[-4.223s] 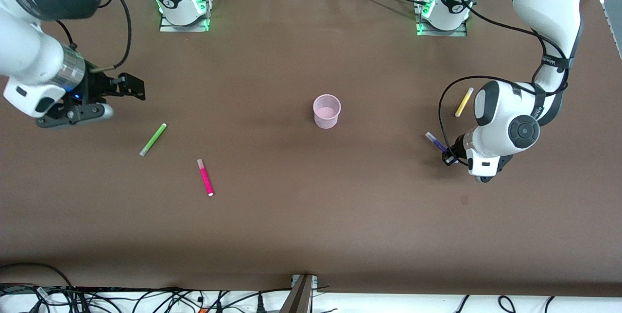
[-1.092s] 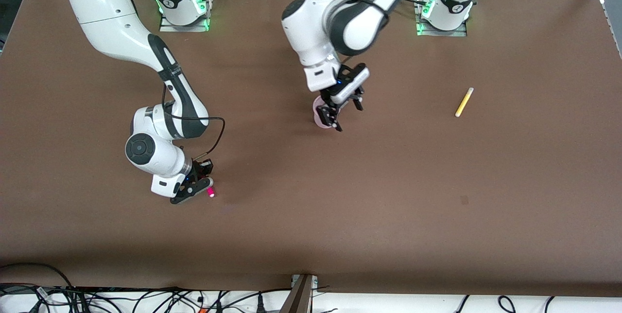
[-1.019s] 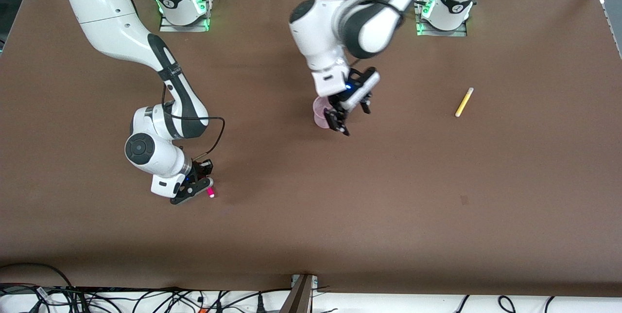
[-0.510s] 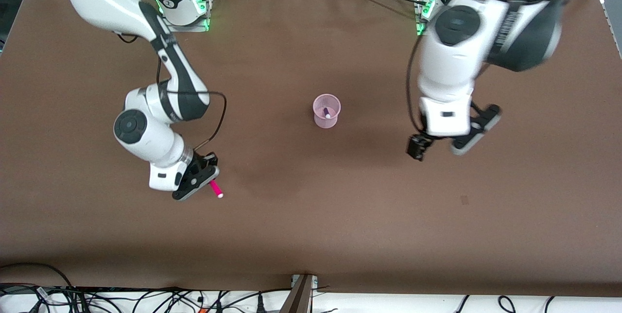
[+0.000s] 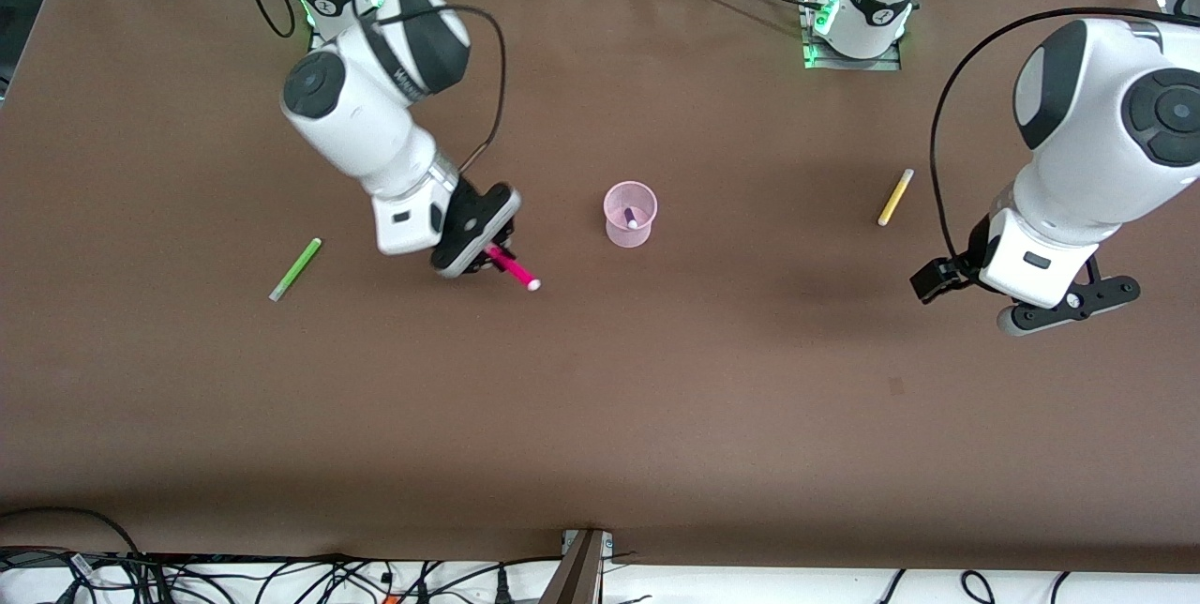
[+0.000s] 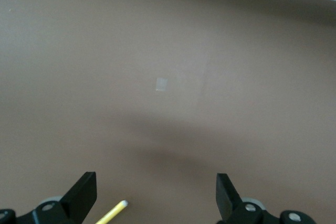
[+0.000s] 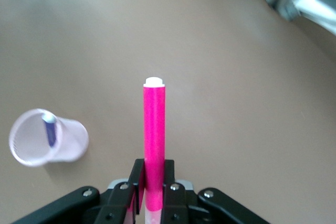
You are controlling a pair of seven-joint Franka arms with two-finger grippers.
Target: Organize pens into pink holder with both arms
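Note:
The pink holder [image 5: 630,227] stands mid-table with the dark purple pen [image 5: 631,218] upright in it. My right gripper [image 5: 489,254] is shut on the magenta-pink pen [image 5: 514,269] and holds it above the table beside the holder, toward the right arm's end. The right wrist view shows the pen [image 7: 154,135] clamped between the jaws of that gripper [image 7: 153,174], with the holder [image 7: 73,142] and purple pen [image 7: 50,129] off to one side. My left gripper [image 6: 156,182] is open and empty over the table by the yellow pen [image 6: 110,213], which also shows in the front view [image 5: 894,197]. The light green pen [image 5: 295,268] lies toward the right arm's end.
The brown table [image 5: 600,416] is bare apart from these things. The two arm bases with green lights [image 5: 352,13] [image 5: 853,32] stand along the edge farthest from the front camera. Cables lie along the edge nearest it.
My right gripper has carried the magenta-pink pen up and toward the holder. My left arm has swung on toward its end of the table, near the yellow pen.

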